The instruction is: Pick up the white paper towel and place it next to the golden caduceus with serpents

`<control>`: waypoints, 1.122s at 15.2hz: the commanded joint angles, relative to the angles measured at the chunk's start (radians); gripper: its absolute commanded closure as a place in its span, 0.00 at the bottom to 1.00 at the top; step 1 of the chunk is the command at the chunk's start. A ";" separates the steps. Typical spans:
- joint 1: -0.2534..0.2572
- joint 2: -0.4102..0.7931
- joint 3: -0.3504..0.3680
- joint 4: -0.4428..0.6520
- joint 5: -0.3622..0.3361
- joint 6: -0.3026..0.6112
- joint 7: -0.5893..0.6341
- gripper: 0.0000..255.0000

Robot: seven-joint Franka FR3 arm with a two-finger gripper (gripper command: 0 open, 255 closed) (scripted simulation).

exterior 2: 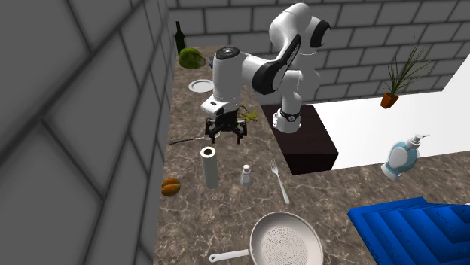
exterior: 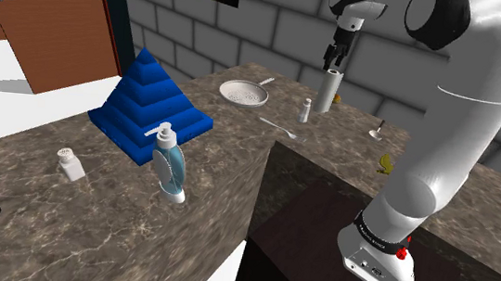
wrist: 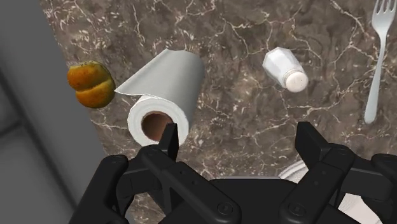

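One paper towel roll [exterior 2: 209, 167] stands upright on the worktop [exterior 2: 226, 218]. Its long axis is vertical, and the open core faces up toward the end effector [exterior 2: 224, 135]. The roll is white with a brown inner tube and a loose sheet edge along its side. It stands between one orange-brown fruit [exterior 2: 172, 187] by the wall and one shaker [exterior 2: 245, 176]. One fork [exterior 2: 280, 181] and one colander [exterior 2: 286, 241] lie nearby. The end effector hovers above the roll, fingers wide apart, gripping nothing.
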 commanded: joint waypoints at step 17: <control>-0.141 0.299 0.024 0.218 0.157 0.034 -0.140 0.00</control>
